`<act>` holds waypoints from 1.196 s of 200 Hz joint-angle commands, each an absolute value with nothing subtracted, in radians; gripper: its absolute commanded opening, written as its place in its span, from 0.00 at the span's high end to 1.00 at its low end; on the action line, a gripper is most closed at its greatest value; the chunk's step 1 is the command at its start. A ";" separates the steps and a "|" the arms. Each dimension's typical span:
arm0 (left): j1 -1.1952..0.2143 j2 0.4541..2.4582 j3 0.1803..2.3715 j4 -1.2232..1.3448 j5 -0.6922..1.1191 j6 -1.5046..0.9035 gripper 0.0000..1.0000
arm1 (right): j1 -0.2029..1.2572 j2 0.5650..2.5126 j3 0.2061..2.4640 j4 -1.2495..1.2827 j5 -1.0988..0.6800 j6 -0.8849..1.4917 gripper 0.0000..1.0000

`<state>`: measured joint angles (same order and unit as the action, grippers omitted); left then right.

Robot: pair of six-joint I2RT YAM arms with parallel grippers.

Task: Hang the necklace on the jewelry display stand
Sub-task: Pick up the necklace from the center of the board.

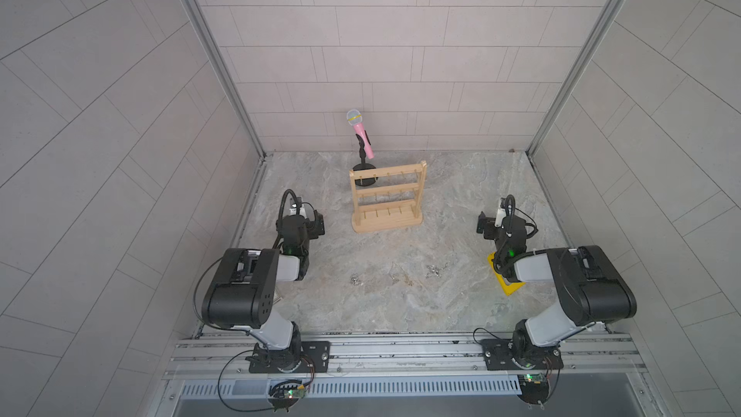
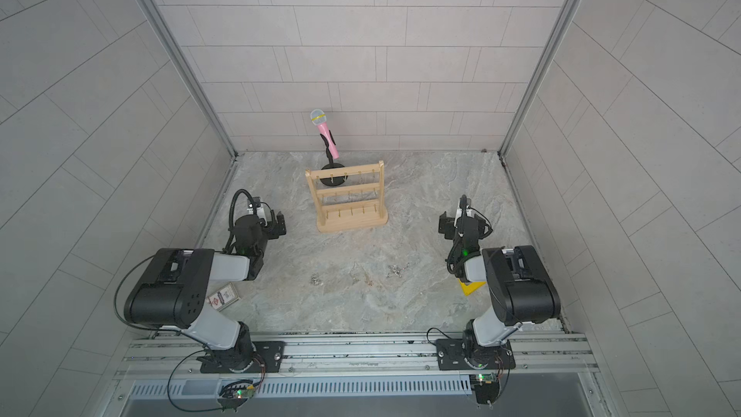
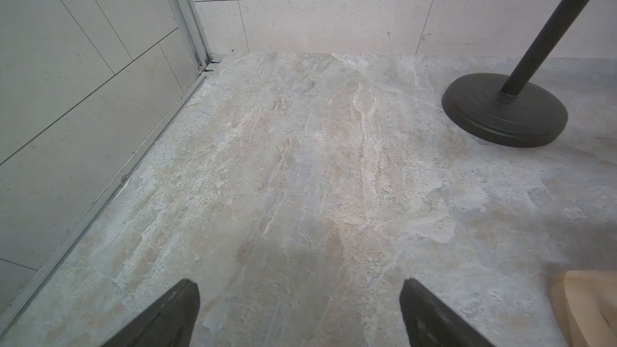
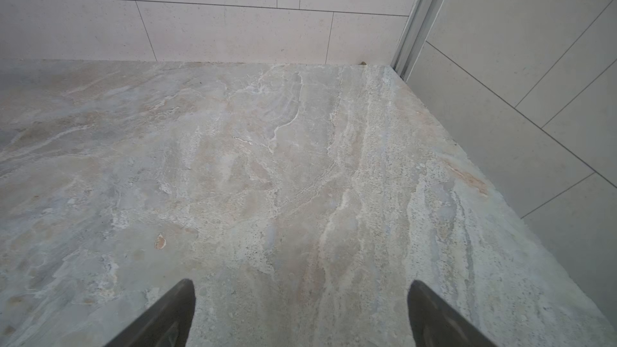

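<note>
Necklace [image 1: 435, 270] lies bunched on the tabletop [image 1: 401, 314] at 5 o'clock of the jewelry display stand [image 1: 387, 191]; left end effector [image 3: 300, 295] and right end effector [image 4: 300, 295] hang spread, empty, so we should pinch one loose strand, not the clump.

Your right gripper [image 4: 300, 315] is over the tabletop [image 4: 267, 161] with its two dark fingertips [image 4: 177, 302] spread wide. Between them you see only the marbled grey and beige surface. The tabletop runs to the far wall [image 4: 200, 28] of pale tiles and, on the right, to the tiled side wall [image 4: 534, 111]. A metal corner post [image 4: 417, 18] stands where the two walls meet. A small orange-brown patch [image 4: 160, 241] marks the tabletop near the fingertips. A tiny dark speck [image 4: 362, 62] sits at the foot of the far wall, close to the post.
</note>
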<state>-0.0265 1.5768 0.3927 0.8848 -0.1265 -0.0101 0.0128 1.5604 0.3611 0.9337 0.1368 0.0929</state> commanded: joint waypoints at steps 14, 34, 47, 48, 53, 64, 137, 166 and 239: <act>-0.030 1.581 0.403 0.901 -0.131 0.000 0.00 | 0.013 1.568 0.371 0.943 0.134 0.081 0.00; -0.031 1.580 0.403 0.901 -0.132 0.000 0.00 | 0.012 1.568 0.370 0.943 0.133 0.081 0.00; -0.031 1.580 0.403 0.901 -0.132 0.000 0.00 | 0.012 1.568 0.372 0.941 0.134 0.081 0.00; -0.030 1.580 0.403 0.902 -0.133 0.000 0.00 | 0.013 1.567 0.371 0.941 0.134 0.081 0.00; -0.029 1.579 0.403 0.900 -0.132 -0.001 0.00 | 0.014 1.568 0.371 0.942 0.134 0.080 0.00; -0.029 1.580 0.403 0.900 -0.132 0.000 0.00 | 0.012 1.568 0.372 0.940 0.134 0.081 0.00; -0.025 1.529 0.453 0.768 -0.151 -0.026 0.04 | 0.009 1.521 0.393 0.870 0.093 0.075 0.00; -0.049 1.440 0.740 0.193 -0.217 -0.078 0.00 | 0.021 1.344 0.494 0.522 0.110 0.104 0.00; -0.350 1.238 0.766 -0.543 -0.302 -0.712 0.05 | 0.211 1.187 0.690 0.002 0.100 0.226 0.09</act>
